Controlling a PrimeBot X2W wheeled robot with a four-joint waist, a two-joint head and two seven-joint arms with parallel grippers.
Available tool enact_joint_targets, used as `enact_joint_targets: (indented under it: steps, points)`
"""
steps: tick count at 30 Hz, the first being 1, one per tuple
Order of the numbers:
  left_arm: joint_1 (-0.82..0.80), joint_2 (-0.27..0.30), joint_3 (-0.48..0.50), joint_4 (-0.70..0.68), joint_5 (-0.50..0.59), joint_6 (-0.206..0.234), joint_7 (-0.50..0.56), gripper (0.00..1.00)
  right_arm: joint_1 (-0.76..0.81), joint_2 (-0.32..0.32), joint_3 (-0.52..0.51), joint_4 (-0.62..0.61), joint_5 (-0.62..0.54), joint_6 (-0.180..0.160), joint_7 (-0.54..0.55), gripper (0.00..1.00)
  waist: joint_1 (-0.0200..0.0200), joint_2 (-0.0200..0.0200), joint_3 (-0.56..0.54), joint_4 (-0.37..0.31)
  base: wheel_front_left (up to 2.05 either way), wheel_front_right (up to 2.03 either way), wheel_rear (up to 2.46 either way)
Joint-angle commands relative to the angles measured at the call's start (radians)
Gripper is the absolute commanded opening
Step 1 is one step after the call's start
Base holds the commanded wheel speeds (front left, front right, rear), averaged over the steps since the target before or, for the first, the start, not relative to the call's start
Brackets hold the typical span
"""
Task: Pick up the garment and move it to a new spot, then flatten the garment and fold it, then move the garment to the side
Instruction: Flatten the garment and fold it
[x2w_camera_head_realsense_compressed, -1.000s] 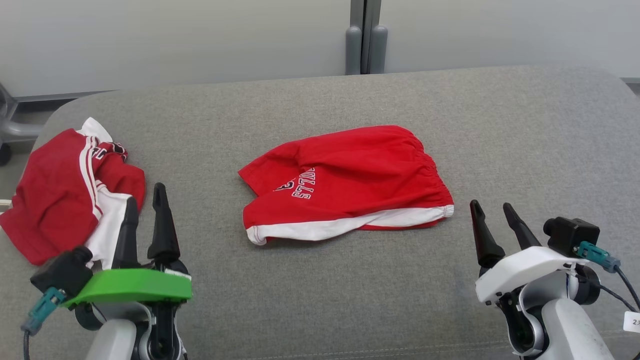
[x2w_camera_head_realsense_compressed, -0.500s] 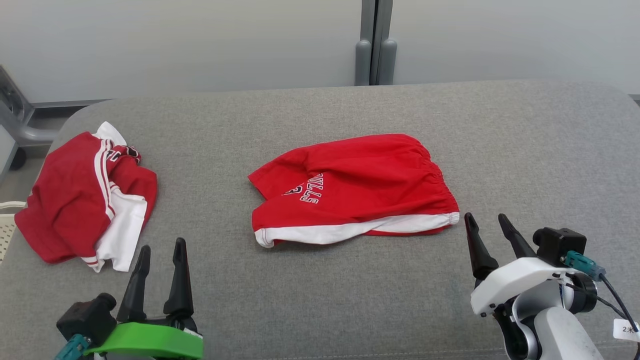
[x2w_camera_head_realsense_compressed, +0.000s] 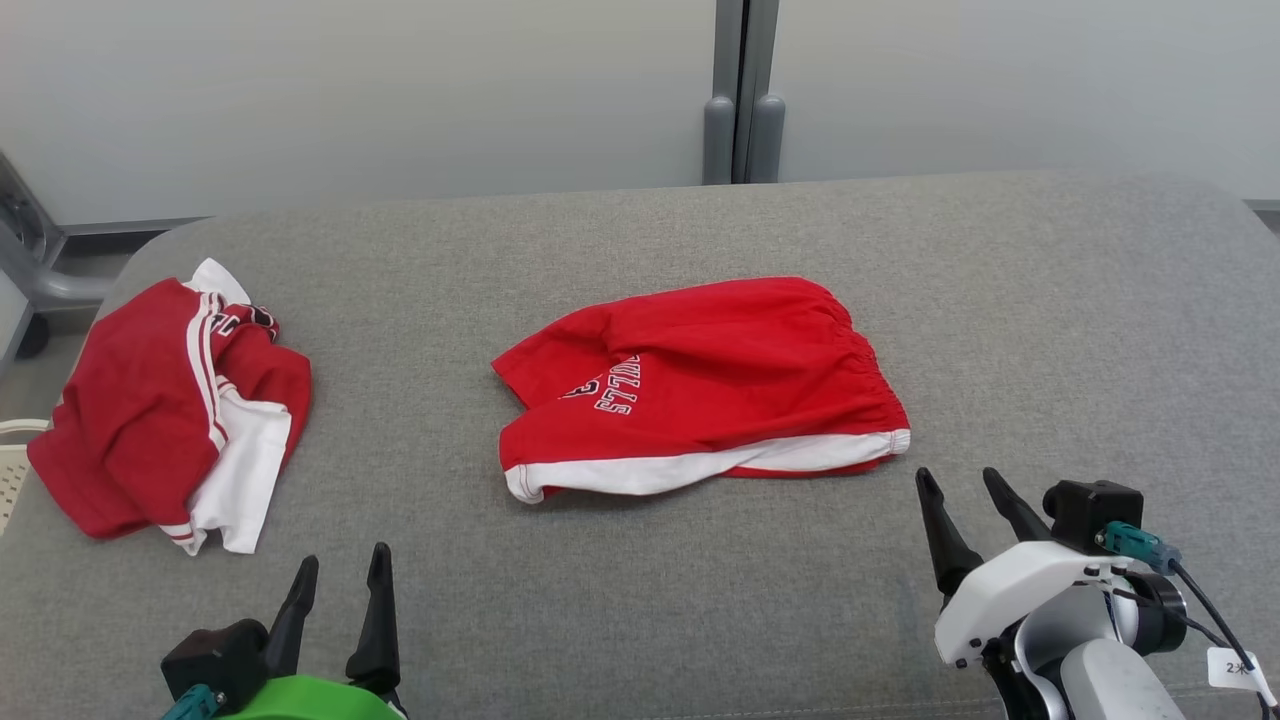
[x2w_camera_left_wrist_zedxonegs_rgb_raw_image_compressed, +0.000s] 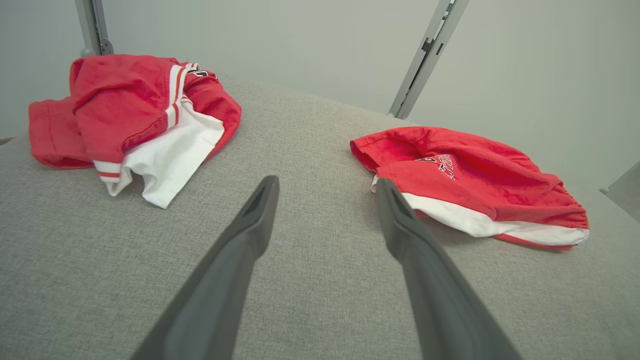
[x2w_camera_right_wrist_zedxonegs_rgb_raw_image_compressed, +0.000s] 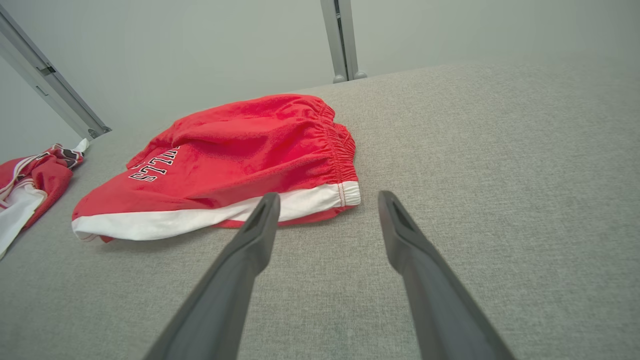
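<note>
Red shorts (x2w_camera_head_realsense_compressed: 700, 385) with white lettering lie near the middle of a grey fabric-covered worktop (x2w_camera_head_realsense_compressed: 1050, 330), doubled over on themselves, a white side band (x2w_camera_head_realsense_compressed: 700, 462) along the near edge and the gathered waistband (x2w_camera_head_realsense_compressed: 870, 370) toward the robot's right. The right pincer (x2w_camera_head_realsense_compressed: 956, 476) hovers just beside the waistband corner, its two dark fingers spread apart and holding nothing. The left pincer (x2w_camera_head_realsense_compressed: 344, 556) sits low at the near edge, well apart from the shorts, likewise spread and empty. A second red-and-white garment (x2w_camera_head_realsense_compressed: 170, 410) lies bunched at the far left of the worktop. With the shorts still rumpled, the work left before moving them to the side looks to be flattening and folding them. That would call for one pincer to come down over an edge of the bundle, likely the waistband end nearest the right arm, and pinch the cloth so the shorts can be spread flat.
</note>
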Motion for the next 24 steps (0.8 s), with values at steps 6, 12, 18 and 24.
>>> enact_joint_targets:
  steps: [6,12,18,24]
  points:
    - [0.018,0.008,0.003,-0.011,-0.008,0.010,0.008,1.00,0.010,-0.003,-0.006,-0.010,-0.010,0.000,0.012,1.00,0.0000,0.0000,0.003,-0.007,0.00,0.00,0.00]
    - [0.013,0.016,-0.003,-0.010,0.012,0.025,-0.001,1.00,0.012,-0.003,-0.009,-0.014,0.013,0.000,0.017,1.00,0.0000,0.0000,0.010,-0.011,0.00,0.00,0.00]
    - [0.000,0.025,-0.024,-0.003,0.016,0.018,0.030,1.00,0.001,-0.003,-0.013,-0.016,0.010,0.000,0.022,1.00,0.0000,0.0000,0.015,-0.012,0.00,0.00,0.00]
    - [-0.037,0.024,-0.046,-0.003,0.003,0.016,0.094,1.00,-0.020,-0.003,-0.022,-0.035,-0.023,0.000,0.088,1.00,0.0000,0.0000,0.023,-0.006,0.00,0.00,0.00]
